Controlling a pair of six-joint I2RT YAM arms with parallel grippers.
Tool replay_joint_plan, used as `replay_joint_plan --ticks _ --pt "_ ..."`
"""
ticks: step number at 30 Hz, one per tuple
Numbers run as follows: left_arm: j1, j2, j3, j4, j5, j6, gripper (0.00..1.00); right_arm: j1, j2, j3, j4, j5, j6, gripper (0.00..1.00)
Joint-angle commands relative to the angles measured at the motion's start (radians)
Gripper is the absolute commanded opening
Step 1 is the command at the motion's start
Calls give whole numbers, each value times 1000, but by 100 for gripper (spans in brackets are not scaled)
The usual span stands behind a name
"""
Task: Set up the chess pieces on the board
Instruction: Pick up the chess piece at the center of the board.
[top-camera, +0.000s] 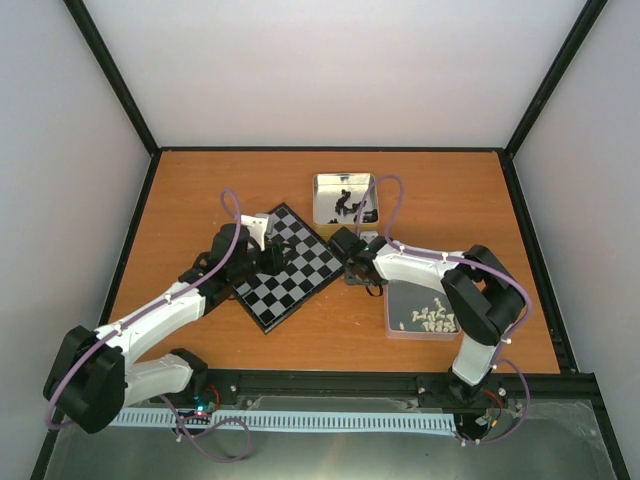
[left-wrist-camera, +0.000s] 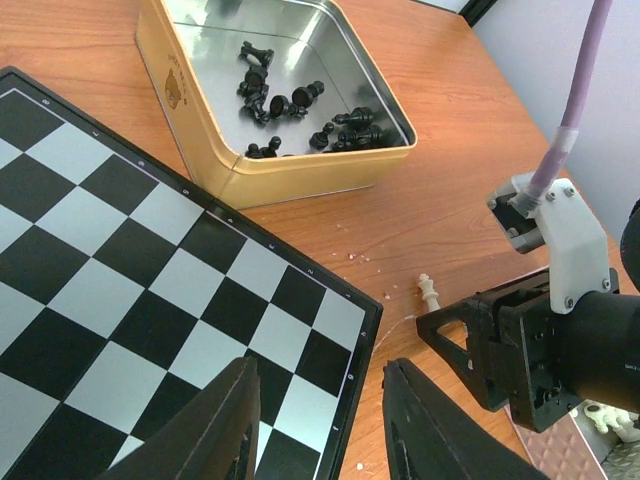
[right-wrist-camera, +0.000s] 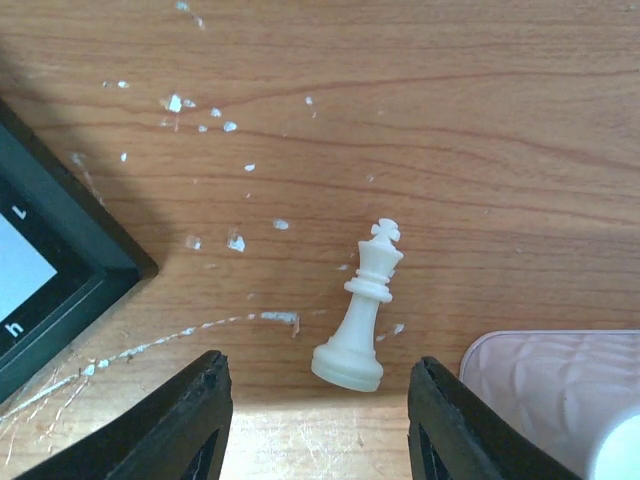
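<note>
The right claw hangs over the orange-brown wooden tabletop with its two black fingers spread wide. A cream-white plastic king with a cross on top lies on its side on the wood in the gap between them, and neither finger touches it. In the right wrist view the king's base lies level with the fingertips and its cross points away from the claw.

The king lies off the flat square chessboard of black and pale grey chequers, near one black-rimmed corner. Small white flecks dot the wood around it.

The left claw is also spread and grips nothing. It hovers above the side of the board away from the king, and no pieces show on the squares in view.

Beyond the board sits a square gold-sided metal tin holding a scatter of black chessmen. On the king's other side, a pale shallow tub holds the remaining cream-white chessmen in a loose heap.
</note>
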Motion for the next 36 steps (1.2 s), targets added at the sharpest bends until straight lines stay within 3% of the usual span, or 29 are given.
replay_joint_plan --ticks 1,16,28,31,36 --pt "-2 -15 3 -6 -6 -16 34 -12 9 16 23 48 69 50" --pt "-3 -19 20 -16 -28 -41 35 -37 50 -39 74 45 105 43" --pt "-2 -20 31 -28 -29 -47 38 -51 61 -63 112 33 94 26" --pt "-1 -26 33 -34 -30 -55 41 -51 48 -72 128 30 81 20" --pt "24 -36 27 -37 21 -90 45 -51 -79 -144 274 -20 -37 17"
